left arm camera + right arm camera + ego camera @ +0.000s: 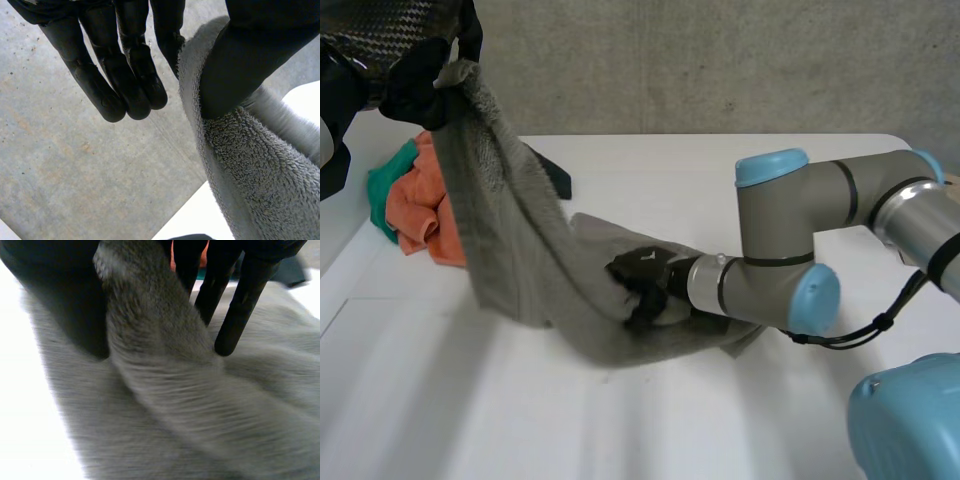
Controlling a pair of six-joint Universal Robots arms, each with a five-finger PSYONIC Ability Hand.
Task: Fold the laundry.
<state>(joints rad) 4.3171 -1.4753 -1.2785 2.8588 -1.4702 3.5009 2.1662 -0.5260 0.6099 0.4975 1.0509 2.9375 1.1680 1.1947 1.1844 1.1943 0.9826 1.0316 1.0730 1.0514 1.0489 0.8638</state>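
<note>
1. Slippage at my left hand (pixel 415 85) is the first risk. It is raised high over the table's left side and pinches one end of the grey towel (pixel 510 230) between thumb and straight fingers (pixel 125 75). The pinch takes only a narrow strip of edge, so the hanging weight could pull it free.
2. Below that hand, an orange cloth (pixel 415 210) and a teal cloth (pixel 382 185) lie heaped on the white table (pixel 720 420). The towel hangs just beside them, and a swing of the lifted end could snag them or drag them along.
3. From the raised hand the towel runs down in a twisted band to the middle of the table, where the rest lies rumpled. If I lay it down like this, I judge the twist would get folded in as a crooked crease.
4. My right hand (pixel 642 280) sits low on the towel's middle and grips a bunched ridge of cloth between its thumb and fingers. That is a ridge, not an edge or corner, so drawing my hands apart could tighten the bunch instead of spreading the towel flat.
5. Pulling too hard from either end could also yank the cloth out of the other hand.
</note>
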